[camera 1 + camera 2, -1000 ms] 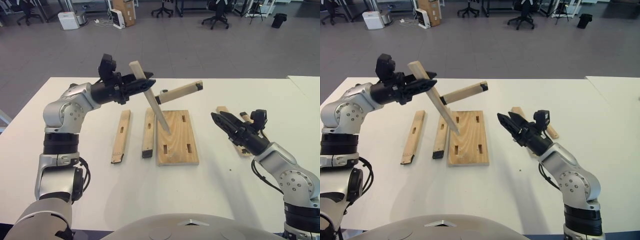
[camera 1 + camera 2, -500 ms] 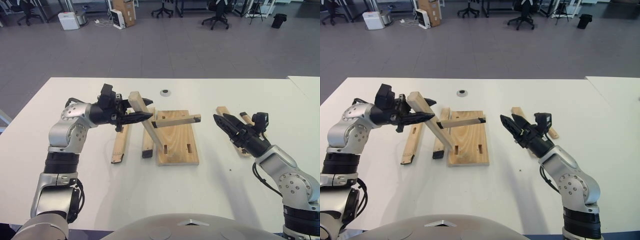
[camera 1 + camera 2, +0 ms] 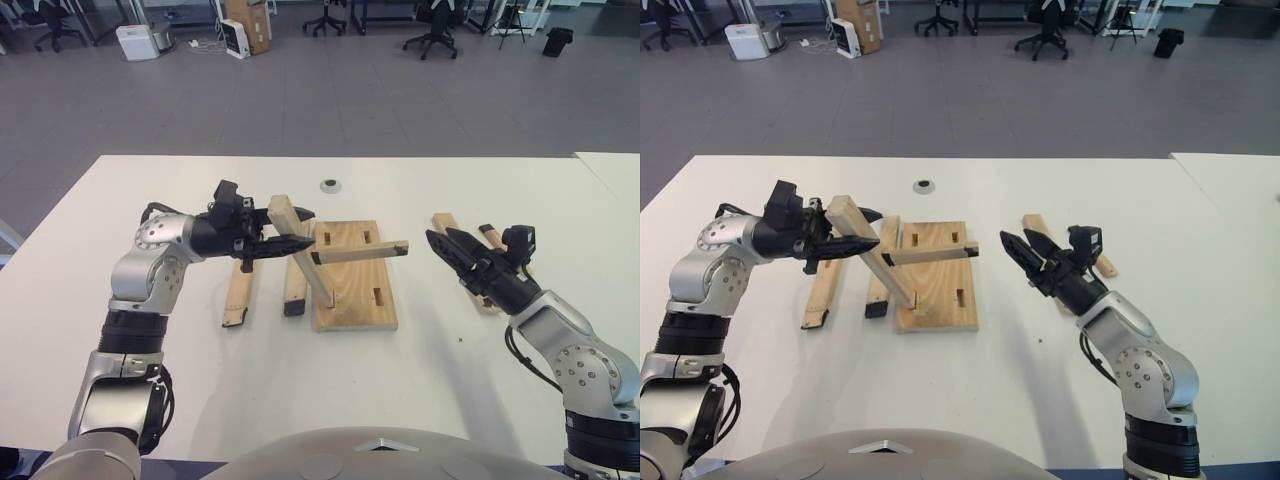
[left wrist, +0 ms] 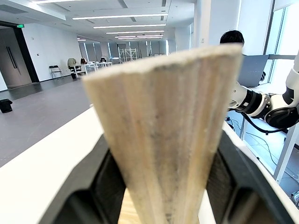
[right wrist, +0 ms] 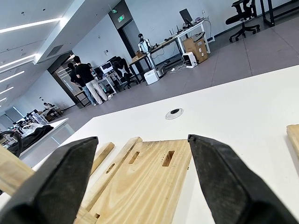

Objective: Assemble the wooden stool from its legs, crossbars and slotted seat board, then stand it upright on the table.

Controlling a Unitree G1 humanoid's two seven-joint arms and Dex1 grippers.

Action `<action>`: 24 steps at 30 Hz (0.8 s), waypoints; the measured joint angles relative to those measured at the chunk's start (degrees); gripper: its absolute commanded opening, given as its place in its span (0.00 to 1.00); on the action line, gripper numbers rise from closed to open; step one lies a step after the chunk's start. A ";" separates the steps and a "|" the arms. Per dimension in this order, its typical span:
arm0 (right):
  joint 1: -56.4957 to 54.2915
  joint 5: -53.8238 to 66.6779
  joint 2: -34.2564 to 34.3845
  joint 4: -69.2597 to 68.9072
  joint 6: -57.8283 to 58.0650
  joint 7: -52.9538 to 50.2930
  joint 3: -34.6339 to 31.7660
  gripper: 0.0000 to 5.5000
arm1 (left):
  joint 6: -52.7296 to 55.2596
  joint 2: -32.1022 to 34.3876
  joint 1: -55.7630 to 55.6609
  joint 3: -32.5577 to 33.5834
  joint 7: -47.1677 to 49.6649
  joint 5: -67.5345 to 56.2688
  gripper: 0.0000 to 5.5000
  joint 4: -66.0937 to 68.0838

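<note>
My left gripper (image 3: 296, 241) is shut on a wooden leg (image 3: 305, 250) near its upper end; in the left wrist view the leg (image 4: 163, 140) sits tight between both fingers. The leg slants down so its lower end rests on the slotted seat board (image 3: 360, 280), which lies flat. A crossbar (image 3: 360, 250) joined to the leg sticks out level over the board. My right gripper (image 3: 440, 242) hovers open just right of the board, with nothing between its fingers (image 5: 51, 186).
Two loose legs (image 3: 240, 285) (image 3: 296, 280) lie side by side left of the board. Another wooden piece (image 3: 1033, 224) lies partly under my right arm. A round grommet (image 3: 328, 185) sits in the table behind the board. Bare tabletop lies in front.
My left arm has come down and towards the board with the leg and crossbar. The crossbar has dropped from a raised slant to level over the board. The right gripper has barely moved.
</note>
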 measured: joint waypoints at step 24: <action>1.70 -2.04 2.98 -0.57 -1.16 -0.98 -1.23 0.65 | -2.44 2.79 2.38 -9.17 7.83 7.15 0.37 -6.35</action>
